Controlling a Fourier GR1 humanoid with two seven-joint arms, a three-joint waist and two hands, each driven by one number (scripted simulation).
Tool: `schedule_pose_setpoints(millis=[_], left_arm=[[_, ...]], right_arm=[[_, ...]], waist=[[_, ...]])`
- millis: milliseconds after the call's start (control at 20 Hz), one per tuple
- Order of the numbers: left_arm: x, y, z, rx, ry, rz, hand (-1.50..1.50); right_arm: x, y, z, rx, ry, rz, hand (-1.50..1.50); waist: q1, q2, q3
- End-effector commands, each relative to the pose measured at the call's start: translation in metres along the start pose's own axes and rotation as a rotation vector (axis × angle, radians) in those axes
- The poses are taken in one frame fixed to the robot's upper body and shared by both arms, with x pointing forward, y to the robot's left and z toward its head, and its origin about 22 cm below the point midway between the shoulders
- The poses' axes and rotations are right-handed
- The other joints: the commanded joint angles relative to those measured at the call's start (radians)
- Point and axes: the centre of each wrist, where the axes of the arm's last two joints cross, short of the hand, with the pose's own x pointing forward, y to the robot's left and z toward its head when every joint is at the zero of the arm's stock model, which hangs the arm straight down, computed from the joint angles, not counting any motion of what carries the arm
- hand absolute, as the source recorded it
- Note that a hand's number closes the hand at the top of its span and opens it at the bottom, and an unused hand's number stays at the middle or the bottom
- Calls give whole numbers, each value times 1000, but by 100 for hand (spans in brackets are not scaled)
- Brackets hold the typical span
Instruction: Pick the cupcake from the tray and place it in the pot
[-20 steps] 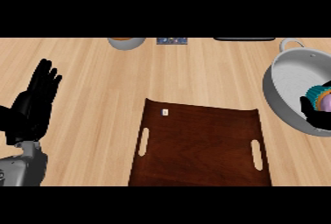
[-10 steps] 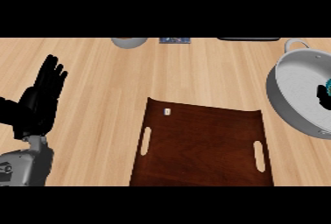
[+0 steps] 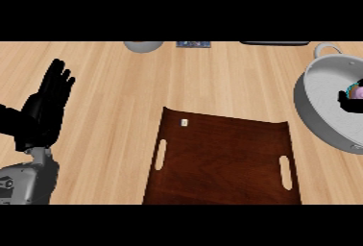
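Since a second ago, your tray [image 3: 220, 163] at 6 o'clock and the grey pot [image 3: 320, 109] at 3 o'clock have kept their places. The right hand [image 3: 349, 103] has come further in from the 3 o'clock edge, so more of the cupcake [image 3: 358, 90] shows. That hand is mostly cut off, and you cannot tell whether it grips. The cupcake, a pink and teal sliver, shows just above it within the pot's rim, off the tray. The tray carries a small white tag [image 3: 184, 122] near its 11 o'clock corner. Your left hand [image 3: 44, 113] rests open at 9 o'clock.
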Motion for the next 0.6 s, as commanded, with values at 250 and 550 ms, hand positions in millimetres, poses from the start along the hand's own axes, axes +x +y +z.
schedule_pose_setpoints(millis=[250, 550], left_arm=[[-2, 2, -4, 8, -6, -4, 0], [-4, 5, -6, 19, -3, 7, 0]], right_arm=[[-29, 29, 2, 223, 59, -245, -150], [-12, 38, -7, 148, 10, -588, -150]], waist=[[7, 4, 2], [0, 2, 2]])
